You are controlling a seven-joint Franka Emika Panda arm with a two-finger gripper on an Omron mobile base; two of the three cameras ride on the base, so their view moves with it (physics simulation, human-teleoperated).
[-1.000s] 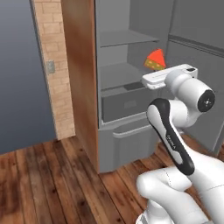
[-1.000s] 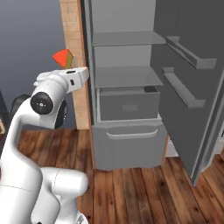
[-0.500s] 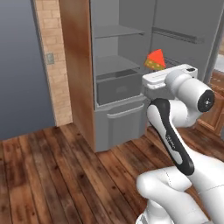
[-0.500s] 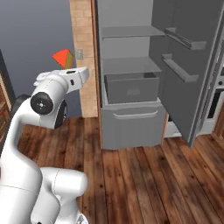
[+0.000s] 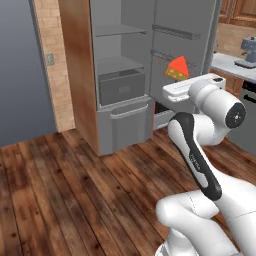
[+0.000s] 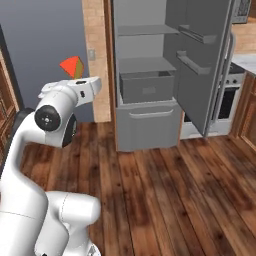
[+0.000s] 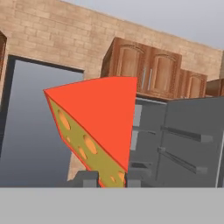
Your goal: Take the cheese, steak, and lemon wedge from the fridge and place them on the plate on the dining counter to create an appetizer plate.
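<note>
The cheese (image 5: 177, 69), an orange-yellow wedge with a red top, stands above the white hand with my gripper (image 5: 175, 77) shut on its lower end. From the right base it shows as the cheese (image 6: 72, 66) over the gripper (image 6: 76, 77), held high and left of the fridge (image 6: 147, 125). In the hand view the cheese (image 7: 96, 127) rises large between the dark fingertips (image 7: 86, 178). The fridge (image 5: 117, 127) stands open some way ahead, with grey shelves and a grey drawer (image 5: 122, 86). The steak, the lemon wedge, the plate and the dining counter are out of view.
The open fridge door (image 6: 200, 65) swings out to the right. A brick pillar (image 5: 52, 65) and a wood side panel (image 5: 77, 70) flank the fridge's left. A counter (image 5: 232, 64) and an oven (image 6: 225, 102) lie to the right. Wooden floor (image 5: 75, 190) stretches ahead.
The whole picture has shifted: the base has backed away from the fridge and turned, so more floor shows. The gripper keeps its hold on the cheese, held high as before.
</note>
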